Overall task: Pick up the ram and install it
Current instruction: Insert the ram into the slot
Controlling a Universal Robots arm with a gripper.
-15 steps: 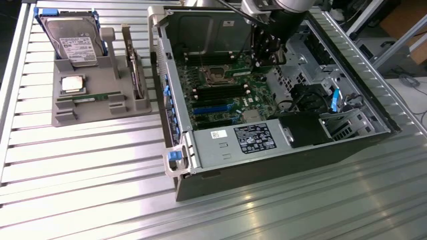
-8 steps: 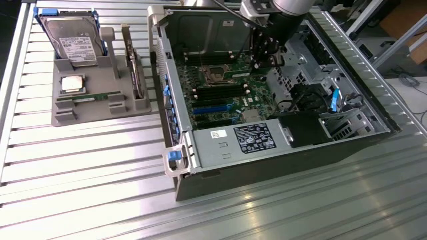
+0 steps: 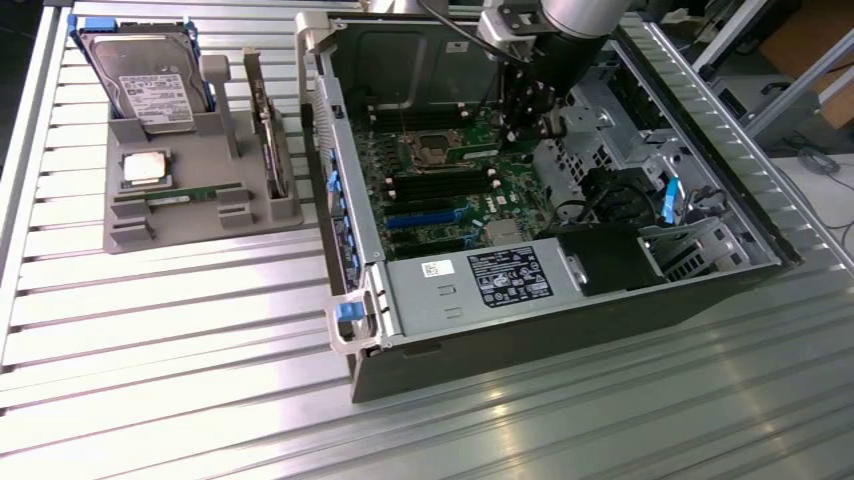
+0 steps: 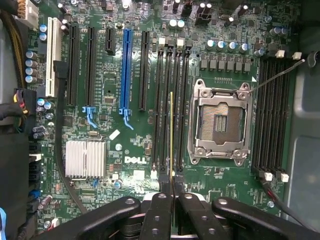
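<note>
The ram [image 4: 171, 135] shows edge-on in the wrist view as a thin yellow-green line. My gripper [image 4: 171, 187] is shut on it, the two dark fingers [image 4: 159, 210] pressed against either side of its end. The stick hangs upright over the row of black memory slots [image 4: 162, 100], beside the open silver processor socket [image 4: 220, 122]; I cannot tell whether it touches a slot. In the exterior view my gripper [image 3: 525, 125] reaches down into the open computer case [image 3: 534, 320], above the motherboard [image 3: 441, 185].
At the exterior view's left, a grey holder [image 3: 200, 225] carries a silver hard drive [image 3: 154, 85], a square processor chip [image 3: 144, 168] and a green strip [image 3: 187, 196]. The case walls, a power supply [image 3: 494, 278] and black cables [image 4: 280, 200] surround the board.
</note>
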